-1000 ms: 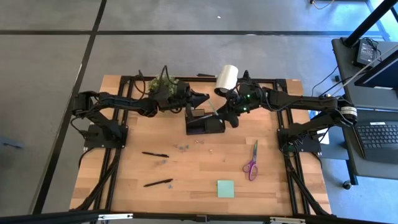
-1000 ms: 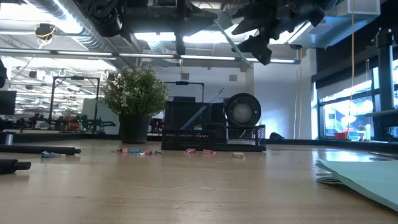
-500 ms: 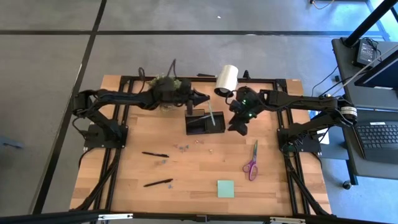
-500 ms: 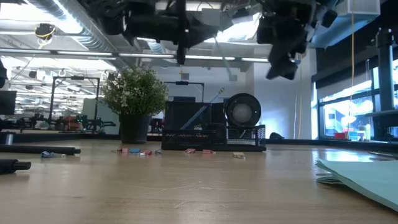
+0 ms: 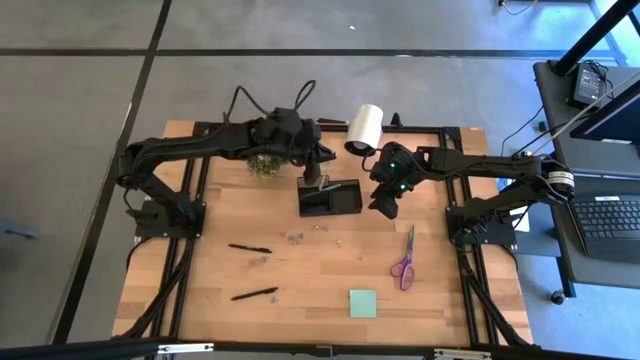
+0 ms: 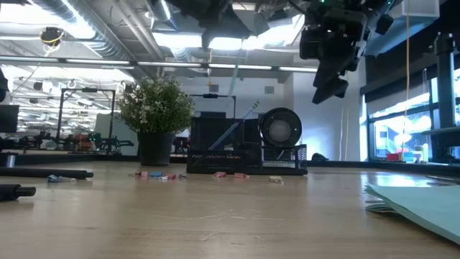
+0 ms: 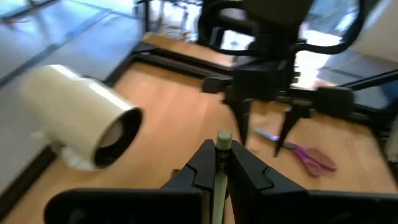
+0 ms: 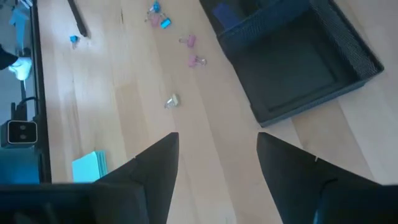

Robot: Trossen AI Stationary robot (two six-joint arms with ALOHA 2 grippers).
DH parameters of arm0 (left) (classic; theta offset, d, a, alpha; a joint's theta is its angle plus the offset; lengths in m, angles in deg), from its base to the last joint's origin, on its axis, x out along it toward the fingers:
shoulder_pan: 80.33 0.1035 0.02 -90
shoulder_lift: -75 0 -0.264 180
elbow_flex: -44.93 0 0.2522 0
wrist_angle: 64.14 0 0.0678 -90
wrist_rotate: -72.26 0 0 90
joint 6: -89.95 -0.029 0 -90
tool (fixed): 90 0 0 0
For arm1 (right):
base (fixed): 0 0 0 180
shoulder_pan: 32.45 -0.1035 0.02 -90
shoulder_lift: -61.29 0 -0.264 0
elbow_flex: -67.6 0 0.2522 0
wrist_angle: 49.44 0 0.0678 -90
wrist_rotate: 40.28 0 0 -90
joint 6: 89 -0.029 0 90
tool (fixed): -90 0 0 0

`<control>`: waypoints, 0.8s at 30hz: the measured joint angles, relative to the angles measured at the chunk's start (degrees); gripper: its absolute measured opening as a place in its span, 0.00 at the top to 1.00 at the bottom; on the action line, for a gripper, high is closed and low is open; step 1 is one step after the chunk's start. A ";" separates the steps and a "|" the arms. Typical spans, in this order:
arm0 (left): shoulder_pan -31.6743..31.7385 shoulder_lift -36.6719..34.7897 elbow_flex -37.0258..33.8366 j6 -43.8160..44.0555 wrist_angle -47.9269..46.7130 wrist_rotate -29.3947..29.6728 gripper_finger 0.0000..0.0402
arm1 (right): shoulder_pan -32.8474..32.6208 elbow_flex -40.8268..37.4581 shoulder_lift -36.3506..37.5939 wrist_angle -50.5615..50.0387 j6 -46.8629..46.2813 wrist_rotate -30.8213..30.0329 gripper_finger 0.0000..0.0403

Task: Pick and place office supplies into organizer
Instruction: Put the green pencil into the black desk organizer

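Left gripper (image 7: pixel 222 163) sits over the far left corner of the organizer (image 5: pixel 332 199), jaws closed narrow on the pale green stick (image 7: pixel 222 152), which stands up between them in the left wrist view. Right gripper (image 8: pixel 216 168) hangs above the counter (image 5: pixel 300 280) just at 3 o'clock of the organizer, jaws spread wide and holding nothing; bare wood shows between them. Organizer lies toward 12 o'clock of the counter, with the white lamp (image 5: pixel 364 127) at about 1 o'clock from it and the potted plant (image 5: pixel 264 163) at about 10 o'clock. Still loose: scissors (image 5: pixel 405 261) at about 4 o'clock of the organizer, sticky-note pad (image 5: pixel 363 303) toward 6 o'clock, two black pens (image 5: pixel 249 248) near 8 o'clock, small clips (image 8: pixel 189 51) scattered just at 6 to 7 o'clock of the tray. Step in hand, as judged: putting the stick into the taller compartment. To do it well, keep the stick near upright, centre its lower end over the compartment mouth rather than the rim, lower until the end is well inside, then release and lift straight up so the jaws do not drag it out. Stick's lower end visible in the low view, still in the air above the tray. Right arm is best kept clear until the left withdraws; scissors look like its nearest target.
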 joint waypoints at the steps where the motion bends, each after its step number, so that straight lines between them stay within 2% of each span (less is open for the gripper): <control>1: 0.00 0.00 0.76 -0.73 -1.49 1.71 0.96 | 0.02 0.00 0.00 0.33 0.00 0.00 0.46; 5: 0.09 -0.02 1.33 -2.50 -4.67 4.71 0.96 | 0.02 0.00 0.00 0.80 0.00 0.00 0.46; 24: -3.30 10.46 1.31 -8.62 -7.65 5.36 0.96 | 0.02 0.00 0.02 5.40 -0.09 0.00 0.46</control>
